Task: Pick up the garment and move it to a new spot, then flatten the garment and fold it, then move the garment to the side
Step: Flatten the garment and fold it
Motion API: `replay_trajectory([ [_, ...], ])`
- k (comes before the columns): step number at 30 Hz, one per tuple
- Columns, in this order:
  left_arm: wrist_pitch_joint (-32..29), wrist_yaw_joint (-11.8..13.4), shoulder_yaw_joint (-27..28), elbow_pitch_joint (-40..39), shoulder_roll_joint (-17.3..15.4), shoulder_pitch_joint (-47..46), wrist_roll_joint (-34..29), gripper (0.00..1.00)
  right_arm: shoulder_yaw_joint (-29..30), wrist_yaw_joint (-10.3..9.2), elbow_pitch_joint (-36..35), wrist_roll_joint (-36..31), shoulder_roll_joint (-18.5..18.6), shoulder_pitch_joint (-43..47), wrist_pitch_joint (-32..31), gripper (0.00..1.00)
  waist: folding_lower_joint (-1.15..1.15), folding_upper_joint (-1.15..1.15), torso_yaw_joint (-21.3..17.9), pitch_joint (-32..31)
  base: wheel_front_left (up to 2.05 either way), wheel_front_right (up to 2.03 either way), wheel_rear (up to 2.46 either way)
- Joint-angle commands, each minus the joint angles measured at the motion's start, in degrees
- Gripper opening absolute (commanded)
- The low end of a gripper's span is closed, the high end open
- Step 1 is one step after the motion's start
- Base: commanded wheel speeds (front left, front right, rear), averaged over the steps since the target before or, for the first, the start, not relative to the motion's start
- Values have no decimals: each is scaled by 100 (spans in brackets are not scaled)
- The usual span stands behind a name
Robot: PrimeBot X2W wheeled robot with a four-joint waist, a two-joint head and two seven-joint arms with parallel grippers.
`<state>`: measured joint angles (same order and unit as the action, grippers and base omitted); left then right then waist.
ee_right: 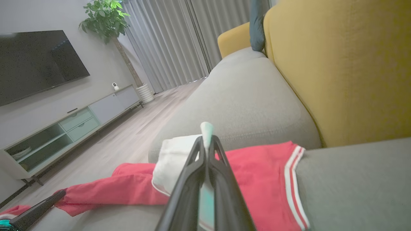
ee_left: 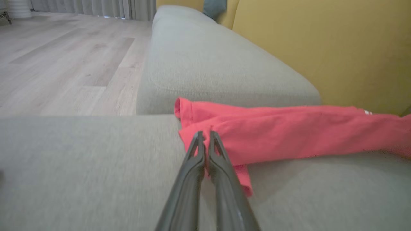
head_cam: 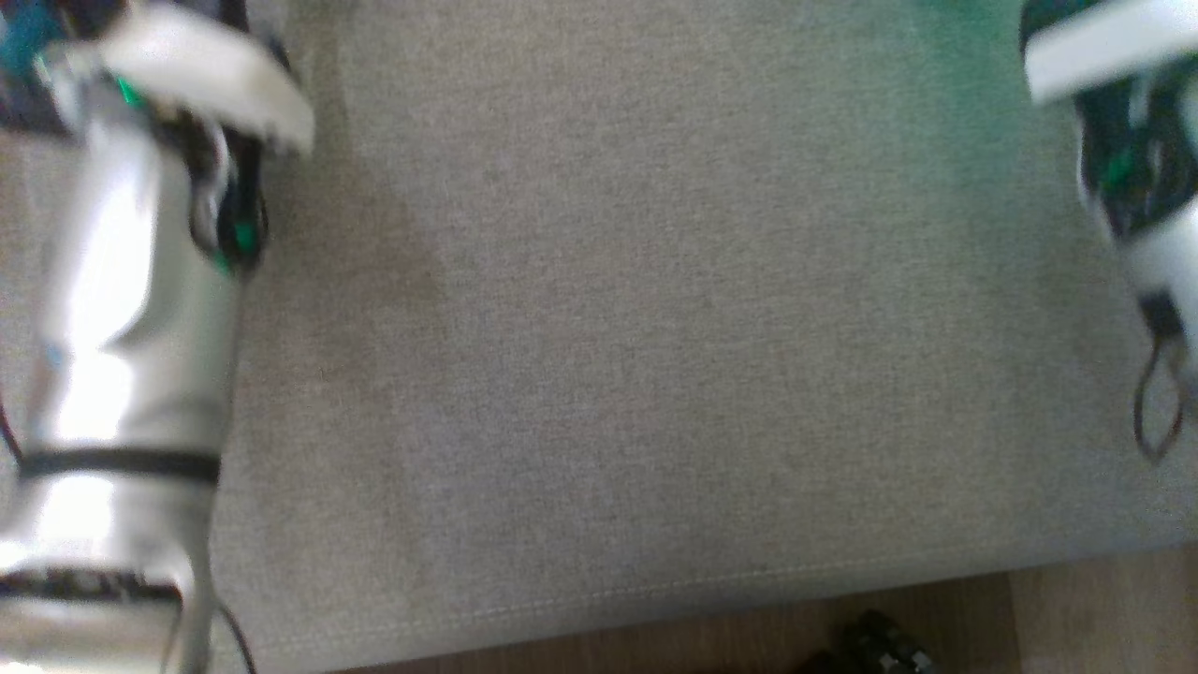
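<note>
Head view, blurred: my pale left forearm (head_cam: pixel 122 374) hangs over the grey fabric sofa seat (head_cam: pixel 608 328)

Left wrist view: my left gripper (ee_left: pixel 205 141) pinches the edge of the red cloth garment (ee_left: pixel 289 134), which lies on that seat

Right wrist view: my right gripper (ee_right: pixel 207 142) is clamped on its white trim (ee_right: pixel 205 130)

Sofa upholstery: the seat cushion (head_cam: pixel 655 328) is grey woven cloth, matt and finely grained, with a stitched seam along its front edge, and the backrest (ee_right: pixel 346 70) is mustard cloth of a coarser matt weave. The garment (ee_left: pixel 289 134) is soft coral-red knit, matt and faintly creased, with a white-striped edge. The left forearm (head_cam: pixel 122 356) has a smooth, glossy pale shell banded in black, and the fingers of the left hand (ee_left: pixel 205 133) and right hand (ee_right: pixel 207 141) look like dark, smooth, semi-matt plastic; floor (ee_left: pixel 64 64), pale wood planks with a low satin sheen; curtains (ee_right: pixel 179 41), grey pleated cloth; television screen (ee_right: pixel 32 64), glossy black.
</note>
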<state>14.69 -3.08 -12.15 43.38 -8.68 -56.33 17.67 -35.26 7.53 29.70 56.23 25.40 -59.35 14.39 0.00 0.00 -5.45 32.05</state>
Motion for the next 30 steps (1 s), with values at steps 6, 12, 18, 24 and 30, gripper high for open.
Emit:
replay_trajectory([
  [6, 30, -70, 322, -962, -360, 1512, -87, 0, 698, -4, -1214, -392, 314, 2148, 60, 0, 0, 0, -62, -637, 0, 0, 0],
  [12, -106, -38, 446, -1546, -400, 2780, 182, 0, 1300, -4, -1970, -468, 192, 4019, -253, 0, 0, 0, -44, -1157, 0, 0, 0],
  [18, -569, 226, 572, -2616, -512, 4052, 354, 0, 1977, -4, -2743, -659, -195, 5598, -1093, 0, 0, 0, -70, -1573, 0, 0, 0],
  [24, -1281, 611, 670, -3942, -639, 5316, 448, 0, 2772, -4, -3521, -1081, -642, 6688, -2212, 0, 0, 0, -119, -1820, 0, 0, 0],
  [30, -1955, 828, 630, -4830, -683, 6187, 575, 0, 3461, -4, -4105, -1439, -1220, 7247, -3235, 0, 0, 0, -144, -2000, 0, 0, 0],
])
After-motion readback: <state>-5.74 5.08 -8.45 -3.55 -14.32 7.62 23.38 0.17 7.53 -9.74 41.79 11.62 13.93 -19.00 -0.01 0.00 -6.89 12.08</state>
